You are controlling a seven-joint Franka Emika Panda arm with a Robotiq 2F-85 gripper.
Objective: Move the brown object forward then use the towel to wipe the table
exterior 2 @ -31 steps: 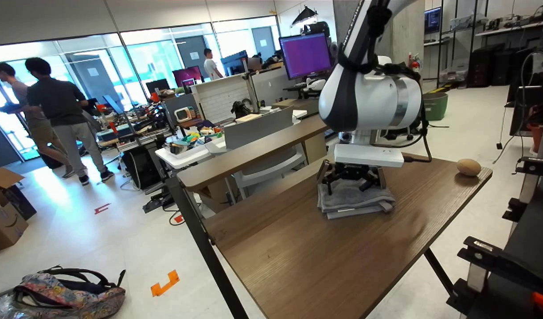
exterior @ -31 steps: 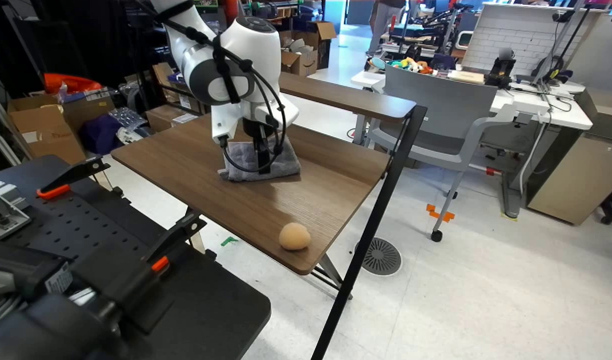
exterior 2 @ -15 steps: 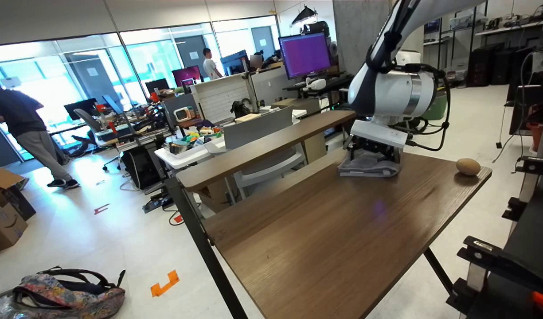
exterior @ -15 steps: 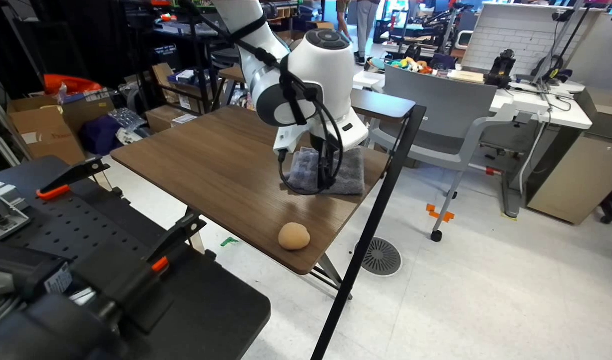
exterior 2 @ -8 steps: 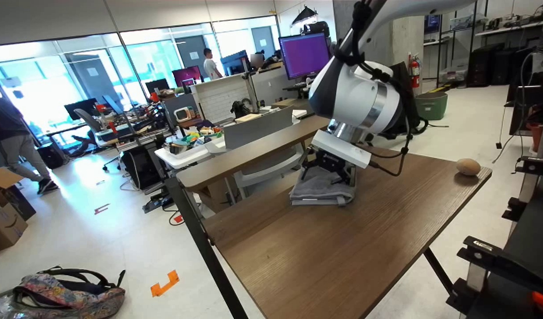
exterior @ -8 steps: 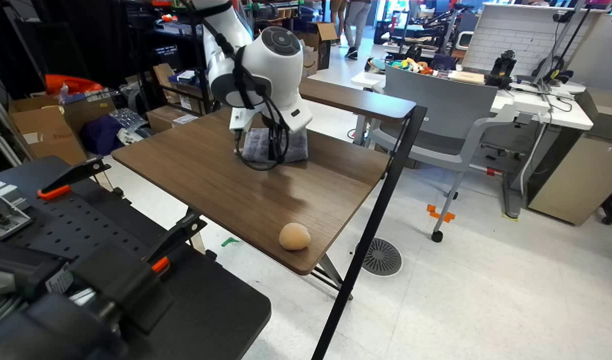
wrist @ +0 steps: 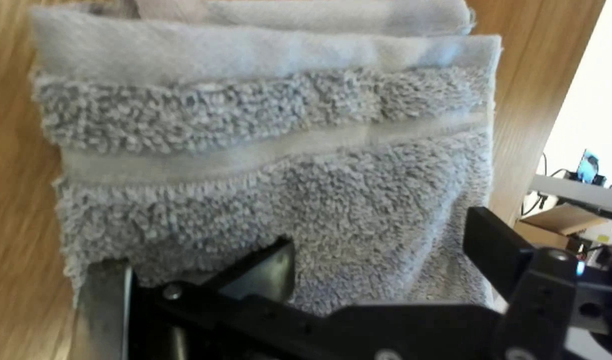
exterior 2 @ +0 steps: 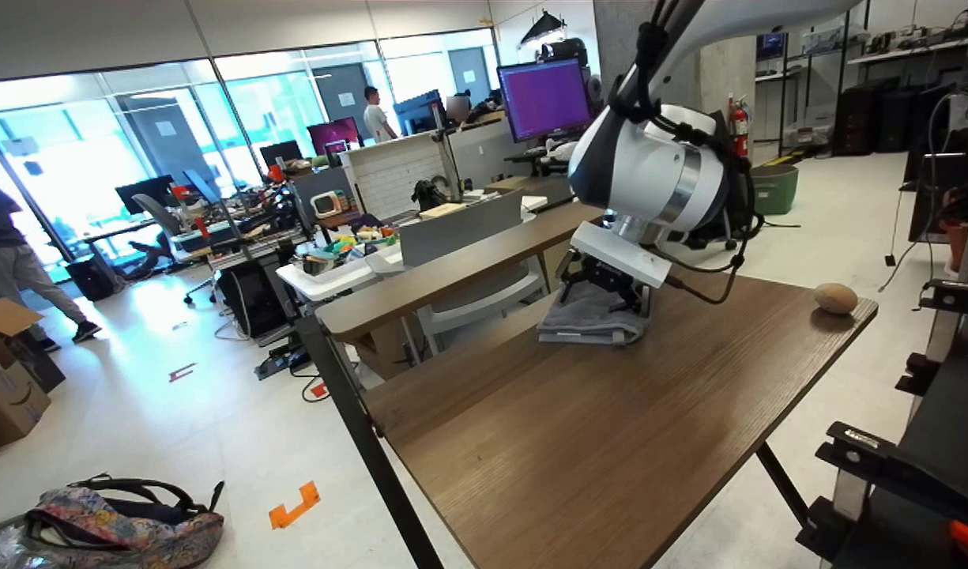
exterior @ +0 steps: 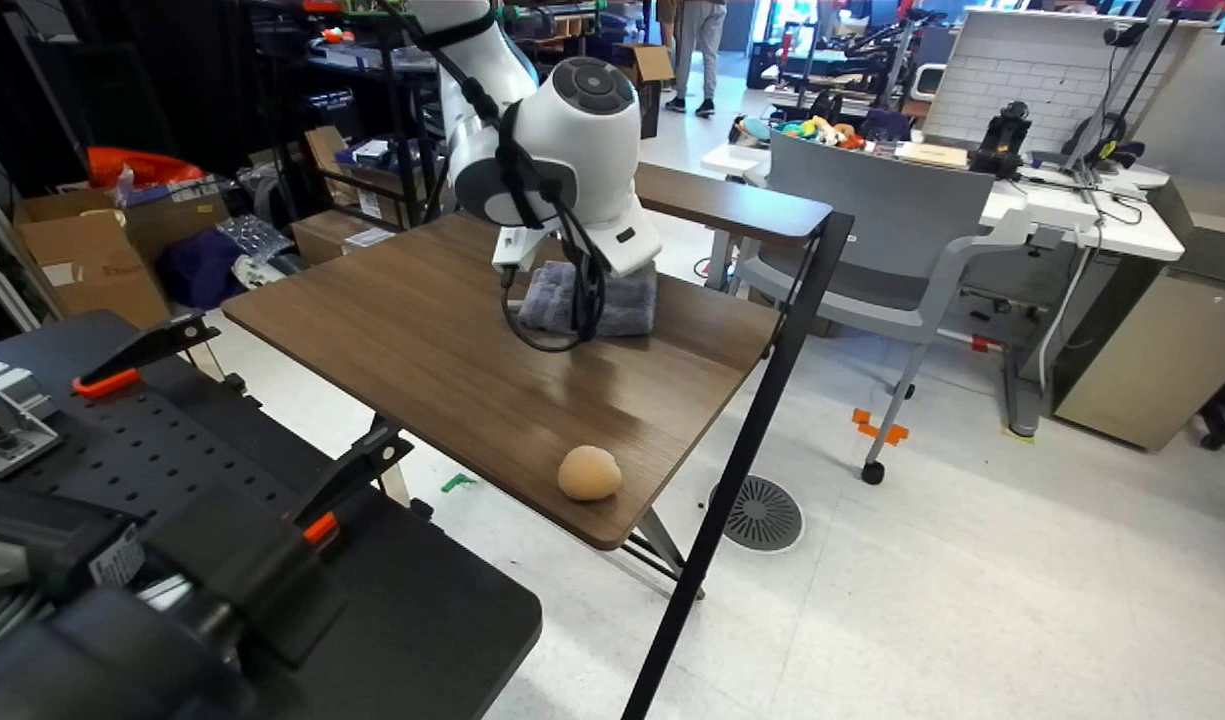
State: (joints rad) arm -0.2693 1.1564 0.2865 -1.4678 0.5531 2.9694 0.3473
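One brown object (exterior: 589,473) lies in front, on the table (exterior: 412,300), near its closest corner in an exterior view. It keeps its place during these last moments, so the first part, moving it forward, is perhaps finished. Farther, well apart from it, lies the folded towel (exterior: 627,305). The fresh change is here: after a slide toward the far left, the towel comes a little to the right again. For the task it means, I think, that the wiping is in progress. Above the towel, the gripper (exterior 2: 602,296) moves together with it; its jaws stand wide apart, and I see no cloth pinched between them. Probably the towel is only pressed from above, so it could slip. Farthest are a narrow wooden board (exterior: 742,203) and a grey chair (exterior: 872,220).
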